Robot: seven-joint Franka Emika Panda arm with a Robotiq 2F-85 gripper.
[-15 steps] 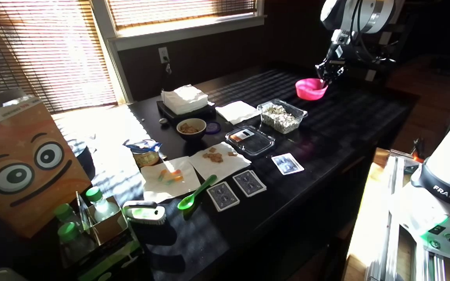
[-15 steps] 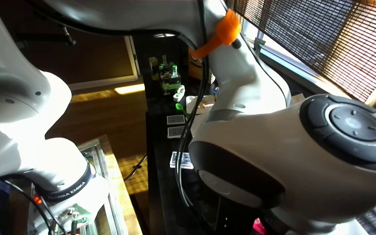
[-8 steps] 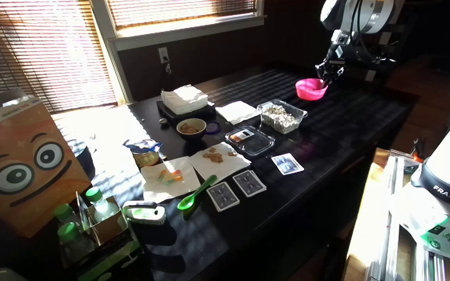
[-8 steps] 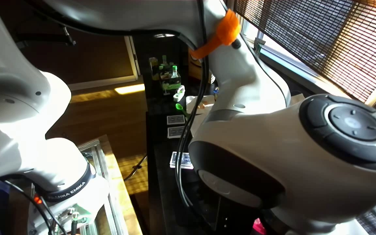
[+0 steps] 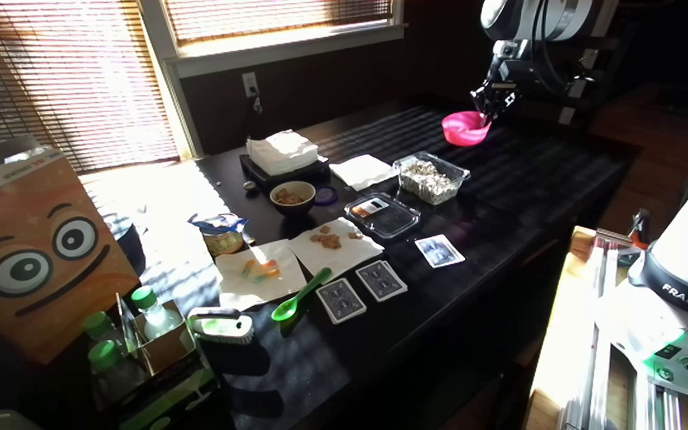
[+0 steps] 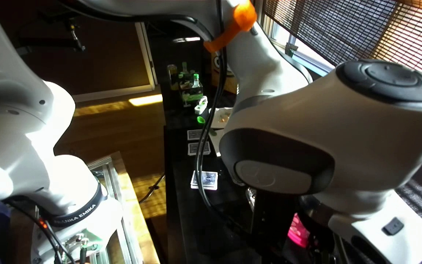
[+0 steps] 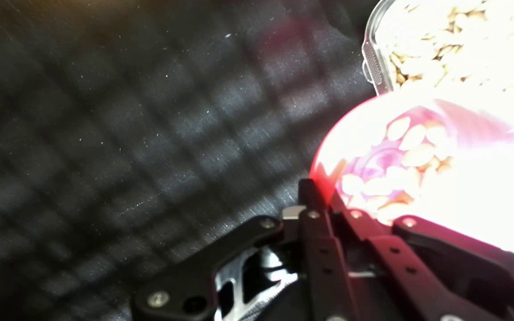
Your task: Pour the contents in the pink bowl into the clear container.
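The pink bowl point(image 5: 463, 130) is at the far end of the dark table. It holds several pale pieces, seen in the wrist view point(image 7: 480, 125), where its right side is washed out by light. My gripper point(image 7: 324, 196) is shut on the bowl's rim, one finger outside and one inside; the gripper also shows in an exterior view point(image 5: 485, 114). The clear container point(image 5: 454, 169) stands nearer the middle of the table with pale grains in it. Its edge shows in the wrist view point(image 7: 374, 67), just beyond the bowl. In an exterior view the bowl point(image 6: 298, 233) is partly hidden by the arm.
A clear lid point(image 5: 404, 222) lies beside the container. A white napkin point(image 5: 363, 171), a napkin stack point(image 5: 287, 152) and a dark bowl point(image 5: 292, 209) with brown squares are near. Cards point(image 5: 439, 251), a green spoon point(image 5: 299, 297) and bottles point(image 5: 159, 319) lie farther off.
Over the last half second my gripper and the held bowl have moved up and left in an exterior view. More of the bowl shows in the other exterior view. The container has not moved.
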